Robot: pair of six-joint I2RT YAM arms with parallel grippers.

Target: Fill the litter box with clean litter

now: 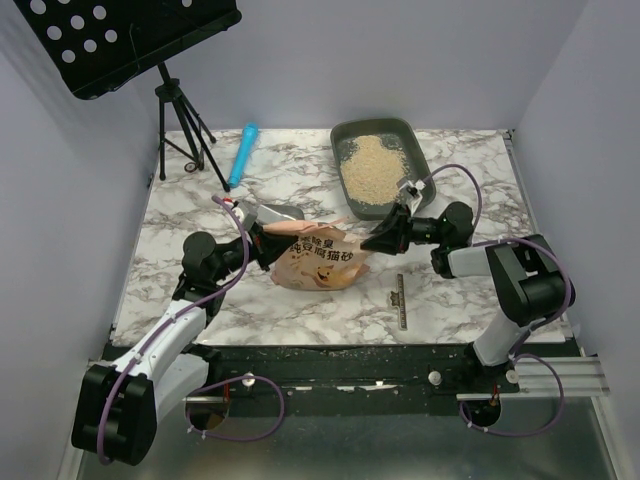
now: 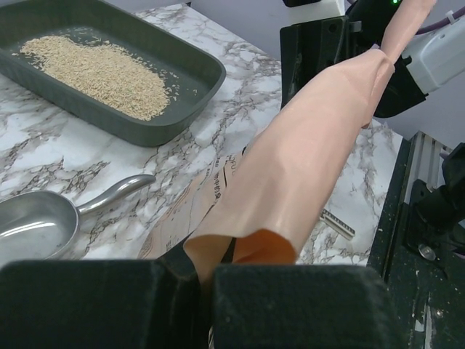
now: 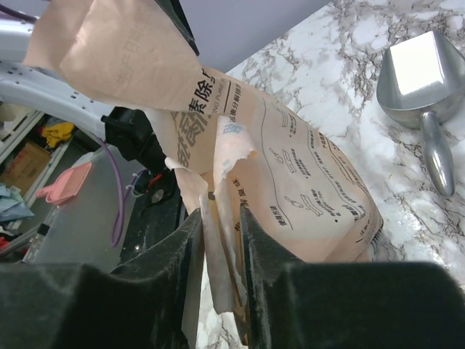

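Observation:
The dark grey-green litter box stands at the back of the table and holds a pile of pale beige clean litter; both also show in the left wrist view, box and litter. An orange-pink printed bag lies mid-table between the arms. My left gripper is shut on the bag's left end. My right gripper is shut on the bag's torn right edge, pinched between its fingers.
A silver metal scoop lies on the marble just behind the bag, also in the right wrist view. A blue tube and a music stand's tripod are at the back left. A small metal strip lies in front right.

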